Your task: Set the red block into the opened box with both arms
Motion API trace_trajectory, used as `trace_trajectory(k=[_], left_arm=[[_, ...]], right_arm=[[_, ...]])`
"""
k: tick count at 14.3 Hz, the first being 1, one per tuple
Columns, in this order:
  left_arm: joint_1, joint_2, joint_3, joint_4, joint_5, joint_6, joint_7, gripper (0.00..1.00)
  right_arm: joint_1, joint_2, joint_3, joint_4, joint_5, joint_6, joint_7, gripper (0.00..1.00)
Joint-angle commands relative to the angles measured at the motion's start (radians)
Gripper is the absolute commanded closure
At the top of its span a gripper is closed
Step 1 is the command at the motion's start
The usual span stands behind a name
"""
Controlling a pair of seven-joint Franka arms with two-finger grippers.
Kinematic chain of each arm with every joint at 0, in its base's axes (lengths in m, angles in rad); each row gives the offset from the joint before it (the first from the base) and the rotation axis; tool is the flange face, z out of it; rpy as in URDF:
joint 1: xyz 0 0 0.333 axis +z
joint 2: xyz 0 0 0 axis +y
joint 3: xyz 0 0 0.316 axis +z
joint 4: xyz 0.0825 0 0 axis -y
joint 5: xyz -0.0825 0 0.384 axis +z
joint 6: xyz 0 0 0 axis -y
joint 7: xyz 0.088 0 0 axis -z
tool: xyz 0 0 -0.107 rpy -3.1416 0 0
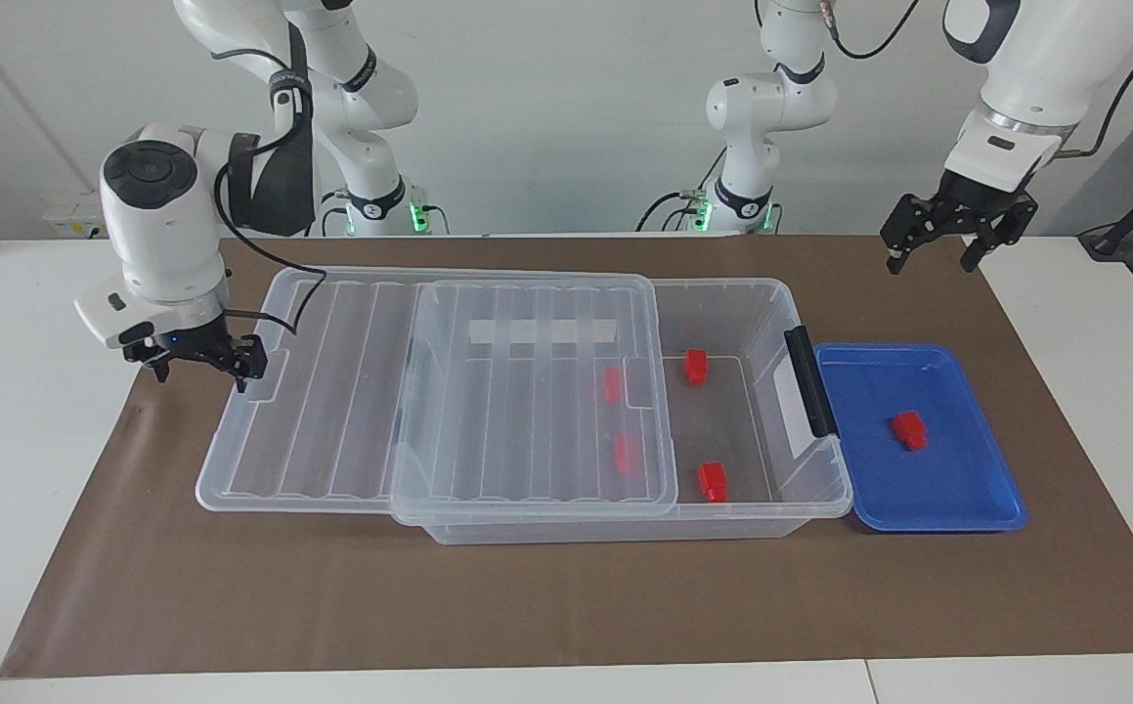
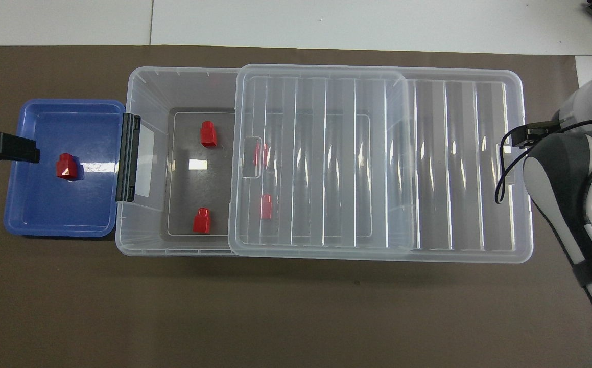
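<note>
Both grippers, right (image 1: 202, 364) by lid (image 1: 429, 391) edge, left (image 1: 937, 249) up, gape empty; two blocks blurred under lid.

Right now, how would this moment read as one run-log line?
box: lid slid partway open | red block: in blue tray | left gripper: open, over mat | right gripper: open, at lid end

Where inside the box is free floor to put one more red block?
The uncovered end of the box, between the lid edge and the black latch, has bare floor between its two exposed red blocks. Under the lid it is blocked.
</note>
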Motion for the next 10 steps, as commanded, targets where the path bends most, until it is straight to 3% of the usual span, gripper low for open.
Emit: trace_trajectory(k=[1,7,10], left_arm=[[0.028,-0.037,0.003,-0.064,-0.003,0.054,0.010,0.00],[0.061,-0.112,0.003,-0.318,-0.003,0.323,0.022,0.00],[0.061,-0.117,0.003,-0.329,-0.003,0.332,0.027,0.00]], right_arm=[[-0.008,-0.033,0.012,0.003,0.017,-0.026,-0.015,0.00],[-0.014,-0.119,0.006,0.004,0.196,-0.041,-0.010,0.00],[-0.017,-0.156,-0.001,0.006,0.279,-0.093,-0.006,0.00]])
